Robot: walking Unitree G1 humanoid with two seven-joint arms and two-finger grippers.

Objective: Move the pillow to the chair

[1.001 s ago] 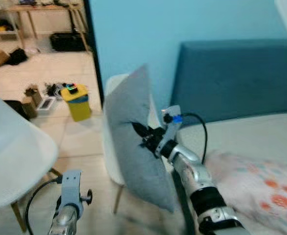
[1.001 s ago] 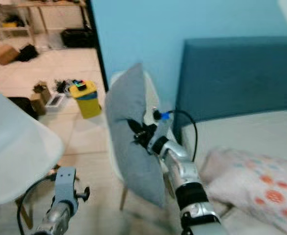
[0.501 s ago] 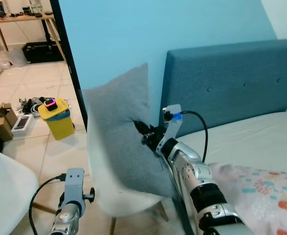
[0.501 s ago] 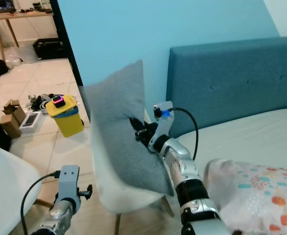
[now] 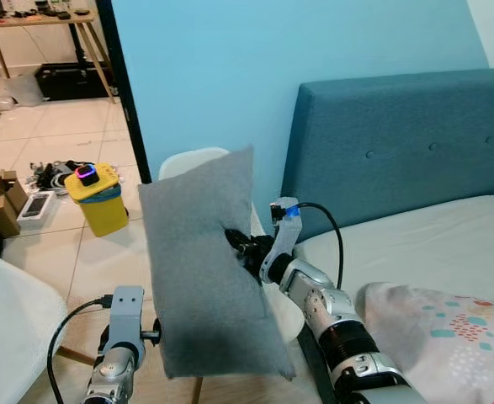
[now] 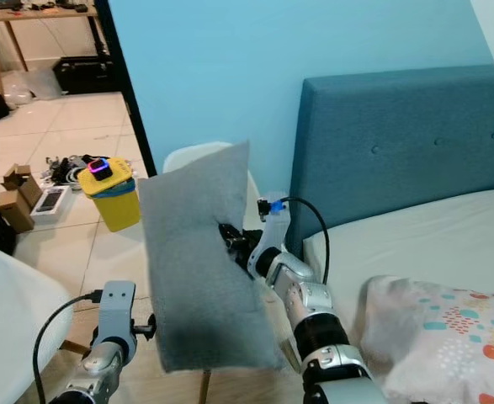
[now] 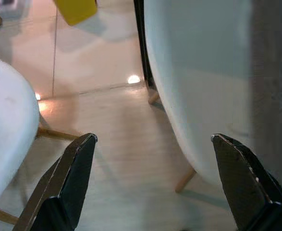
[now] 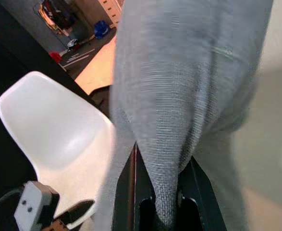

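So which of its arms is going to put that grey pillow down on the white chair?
Likely the right: its gripper already pinches the pillow above the chair. The left gripper hangs open, low beside it.

A bedroom with a pale blue wall (image 5: 230, 67) meets a bed whose padded teal headboard (image 5: 398, 143) rises over a light sheet (image 5: 432, 252) and a floral-print pillow (image 5: 448, 337). Beyond a dark door frame (image 5: 127, 101), cream floor tiles (image 5: 61, 252) run into a bright neighbouring room, where a yellow bin (image 5: 98, 198), cardboard boxes (image 5: 2, 202) and a wooden-legged table (image 5: 28, 25) stand, with a black case (image 5: 70, 80) beneath it.
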